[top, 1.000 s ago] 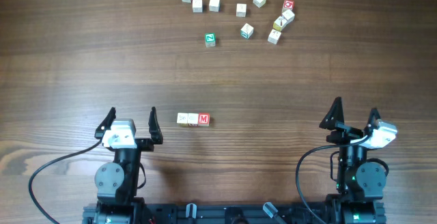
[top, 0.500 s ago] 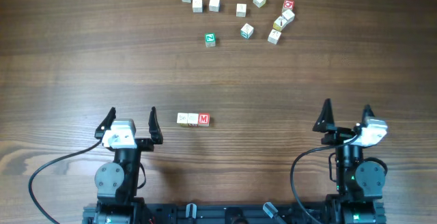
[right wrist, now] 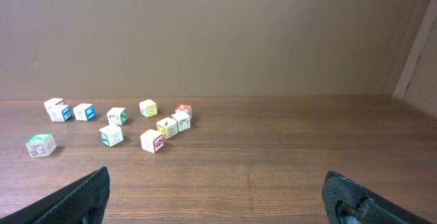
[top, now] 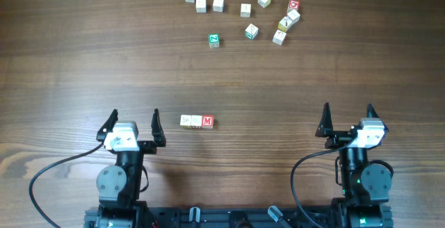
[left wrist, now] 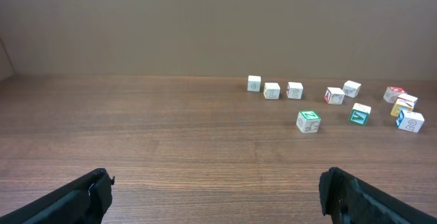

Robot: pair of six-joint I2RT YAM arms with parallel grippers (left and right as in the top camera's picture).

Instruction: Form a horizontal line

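Note:
A straight horizontal line of three tiny cubes lies on the wooden table, two cream-faced and a red-faced "M" cube at its right end. It shows only in the overhead view. My left gripper is open and empty, just left of the row. My right gripper is open and empty, far to the right. Both wrist views show wide-apart fingers over bare wood.
A green-faced cube lies alone at the back. Several loose white cubes are scattered along the far edge, with a red-faced one at the right of the cluster.
My right gripper has turned and shifted left, from angled to squared up facing the back. The left arm and the cubes have not moved.

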